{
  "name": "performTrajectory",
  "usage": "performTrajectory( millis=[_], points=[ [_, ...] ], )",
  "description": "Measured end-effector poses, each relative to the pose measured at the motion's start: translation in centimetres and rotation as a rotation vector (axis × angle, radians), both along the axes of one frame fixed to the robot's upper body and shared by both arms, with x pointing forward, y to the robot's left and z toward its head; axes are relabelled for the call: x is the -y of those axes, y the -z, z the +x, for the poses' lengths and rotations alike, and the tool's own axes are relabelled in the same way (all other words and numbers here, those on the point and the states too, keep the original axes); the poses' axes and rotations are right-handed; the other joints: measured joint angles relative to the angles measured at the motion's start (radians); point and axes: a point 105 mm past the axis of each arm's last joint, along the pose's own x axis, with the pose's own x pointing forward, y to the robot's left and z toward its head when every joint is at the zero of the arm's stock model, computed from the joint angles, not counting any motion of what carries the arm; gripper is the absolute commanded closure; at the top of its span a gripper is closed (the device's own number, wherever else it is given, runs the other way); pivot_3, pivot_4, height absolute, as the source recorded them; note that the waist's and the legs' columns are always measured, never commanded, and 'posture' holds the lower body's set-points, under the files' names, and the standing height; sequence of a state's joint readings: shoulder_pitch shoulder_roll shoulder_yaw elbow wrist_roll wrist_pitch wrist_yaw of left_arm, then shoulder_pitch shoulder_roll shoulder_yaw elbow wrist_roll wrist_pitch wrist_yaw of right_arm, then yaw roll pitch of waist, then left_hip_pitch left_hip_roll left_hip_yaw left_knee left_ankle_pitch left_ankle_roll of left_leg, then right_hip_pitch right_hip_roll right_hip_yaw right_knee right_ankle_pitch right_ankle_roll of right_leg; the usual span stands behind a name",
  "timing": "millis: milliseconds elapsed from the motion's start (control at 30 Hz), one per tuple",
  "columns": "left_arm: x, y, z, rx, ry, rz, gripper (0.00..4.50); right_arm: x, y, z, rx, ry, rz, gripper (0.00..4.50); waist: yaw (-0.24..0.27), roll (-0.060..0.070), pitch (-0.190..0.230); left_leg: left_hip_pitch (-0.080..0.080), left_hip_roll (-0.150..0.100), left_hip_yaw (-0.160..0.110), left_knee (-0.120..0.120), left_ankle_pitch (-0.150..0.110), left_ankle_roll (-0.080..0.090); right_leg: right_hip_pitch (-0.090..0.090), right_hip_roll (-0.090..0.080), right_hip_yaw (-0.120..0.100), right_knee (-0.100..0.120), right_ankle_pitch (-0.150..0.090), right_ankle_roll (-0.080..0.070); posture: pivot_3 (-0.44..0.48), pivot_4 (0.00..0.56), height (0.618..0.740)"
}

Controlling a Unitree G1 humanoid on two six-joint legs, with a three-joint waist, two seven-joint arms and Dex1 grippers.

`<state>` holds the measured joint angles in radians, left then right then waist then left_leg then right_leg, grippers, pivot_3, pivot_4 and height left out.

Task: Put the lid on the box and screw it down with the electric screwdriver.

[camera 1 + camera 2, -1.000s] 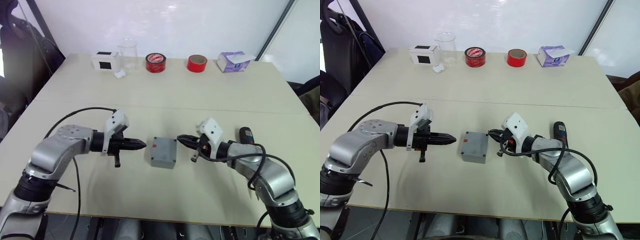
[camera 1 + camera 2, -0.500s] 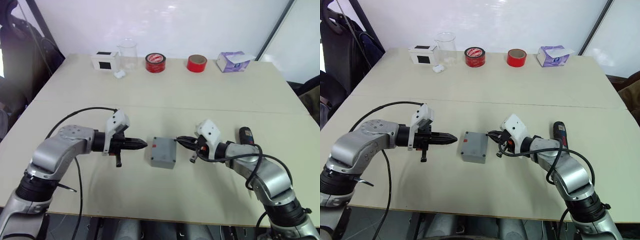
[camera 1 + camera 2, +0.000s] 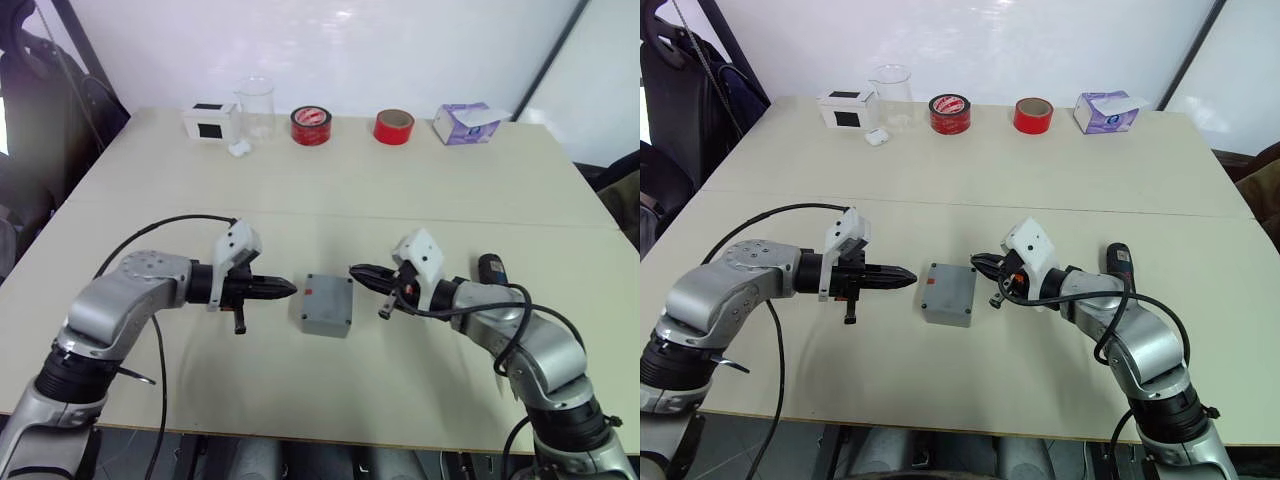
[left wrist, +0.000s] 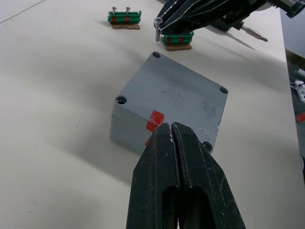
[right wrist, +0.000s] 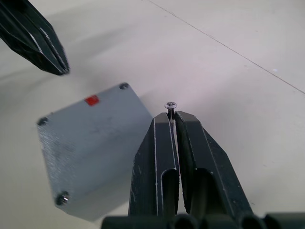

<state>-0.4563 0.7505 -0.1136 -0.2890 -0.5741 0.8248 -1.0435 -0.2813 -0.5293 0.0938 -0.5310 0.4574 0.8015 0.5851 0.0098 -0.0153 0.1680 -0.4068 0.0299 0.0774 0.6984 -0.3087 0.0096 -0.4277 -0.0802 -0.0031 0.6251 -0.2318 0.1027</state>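
The grey box point(image 3: 328, 304) sits mid-table with the flat lid point(image 4: 178, 95) lying on top, holes at its corners and a red mark point(image 4: 155, 119) at one edge. My left gripper point(image 3: 290, 289) is shut and empty, its tips just left of the box at the red mark. My right gripper point(image 3: 355, 271) is shut on a small screw point(image 5: 170, 106), hovering close to the box's right rear corner. The electric screwdriver point(image 3: 490, 268) lies on the table behind my right forearm, its bit point(image 4: 250, 32) pointing toward the table's near edge.
Two green screw holders point(image 4: 125, 18) point(image 4: 177, 40) stand just right of the box. Along the far edge are a white box with black label point(image 3: 211, 121), a glass beaker point(image 3: 256, 105), two red tape rolls point(image 3: 312, 126) point(image 3: 394, 127) and a purple tissue box point(image 3: 466, 123).
My right gripper has lifted slightly with the screw and edged toward the box's corner. The left gripper has crept a little nearer the box.
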Motion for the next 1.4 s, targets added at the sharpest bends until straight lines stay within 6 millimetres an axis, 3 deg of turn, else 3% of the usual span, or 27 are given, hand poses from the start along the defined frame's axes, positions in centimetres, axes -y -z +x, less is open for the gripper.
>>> performTrajectory(
  millis=[1333,1400],
  points=[
    [0.0,0.1,0.0,-0.002,-0.001,0.003,4.5,0.3,1.9,0.1,-0.033,0.039,-0.008,4.4,0.0,0.0,0.0,0.0,0.0,0.0,0.0,0.0,0.0,0.0,0.0,0.0,0.0,0.0,0.0,0.0,0.15,0.74],
    [0.0,0.1,0.0,-0.002,-0.001,0.003,4.5,0.4,2.1,0.0,-0.037,0.04,-0.01,3.88,0.0,0.0,0.0,0.0,0.0,0.0,0.0,0.0,0.0,0.0,0.0,0.0,0.0,0.0,0.0,0.0,0.15,0.74]
  ],
)
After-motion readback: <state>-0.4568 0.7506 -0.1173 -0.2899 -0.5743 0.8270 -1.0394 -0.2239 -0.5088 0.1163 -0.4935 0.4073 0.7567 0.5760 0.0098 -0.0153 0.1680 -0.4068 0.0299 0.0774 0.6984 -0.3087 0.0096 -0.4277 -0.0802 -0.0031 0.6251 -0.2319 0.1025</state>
